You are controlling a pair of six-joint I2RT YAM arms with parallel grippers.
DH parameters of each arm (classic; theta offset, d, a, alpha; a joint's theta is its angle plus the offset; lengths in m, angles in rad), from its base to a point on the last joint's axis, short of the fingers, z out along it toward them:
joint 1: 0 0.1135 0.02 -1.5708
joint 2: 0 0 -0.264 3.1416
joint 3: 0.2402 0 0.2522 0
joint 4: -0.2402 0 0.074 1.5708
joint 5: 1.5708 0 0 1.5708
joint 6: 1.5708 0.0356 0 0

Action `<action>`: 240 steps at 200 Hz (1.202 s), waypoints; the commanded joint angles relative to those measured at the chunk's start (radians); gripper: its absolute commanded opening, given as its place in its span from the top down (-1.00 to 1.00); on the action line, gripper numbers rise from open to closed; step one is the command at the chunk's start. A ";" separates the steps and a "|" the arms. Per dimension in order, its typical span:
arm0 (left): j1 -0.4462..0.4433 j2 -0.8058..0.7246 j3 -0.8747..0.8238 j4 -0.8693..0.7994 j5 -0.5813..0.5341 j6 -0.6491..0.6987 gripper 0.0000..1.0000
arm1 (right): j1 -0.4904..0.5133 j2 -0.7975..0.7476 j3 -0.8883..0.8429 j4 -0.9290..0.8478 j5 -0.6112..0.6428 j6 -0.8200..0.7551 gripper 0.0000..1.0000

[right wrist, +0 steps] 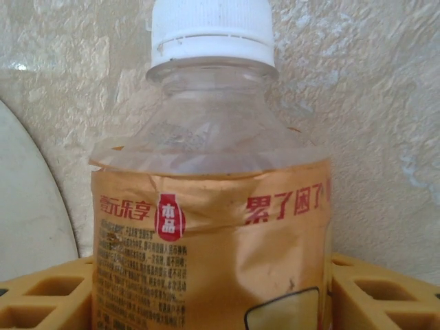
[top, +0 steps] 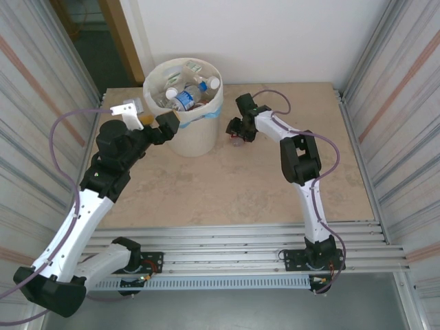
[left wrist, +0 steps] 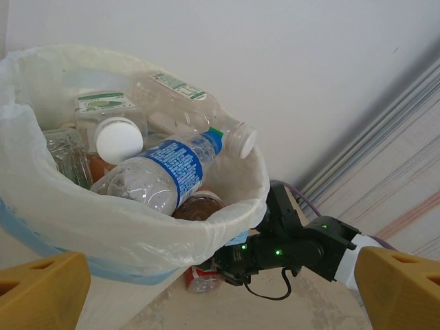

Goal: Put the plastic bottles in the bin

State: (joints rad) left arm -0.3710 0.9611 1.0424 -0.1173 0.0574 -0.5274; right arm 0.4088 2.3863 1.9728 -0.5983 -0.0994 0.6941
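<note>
A beige, stone-patterned counter lay in soft, even light. Behind it rose a white wall; ribbed metal panels flanked it on both sides.

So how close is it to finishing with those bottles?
Nearly done, it seems. The bin is heaped with plastic bottles, a blue-labelled bottle on top. In hand: the right gripper has its fingers against both sides of an orange-labelled bottle on the table beside the bin. Left: lifting that one in.
</note>
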 commanded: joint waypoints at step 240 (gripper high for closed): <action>-0.209 0.302 0.419 -0.235 0.254 0.167 -0.76 | 0.277 -1.175 -0.875 0.599 0.058 -0.537 0.07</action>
State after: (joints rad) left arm -0.5625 1.2263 1.3979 -0.2867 0.2298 -0.4236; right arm 0.6613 1.2583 1.1095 -0.0570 -0.0673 0.2363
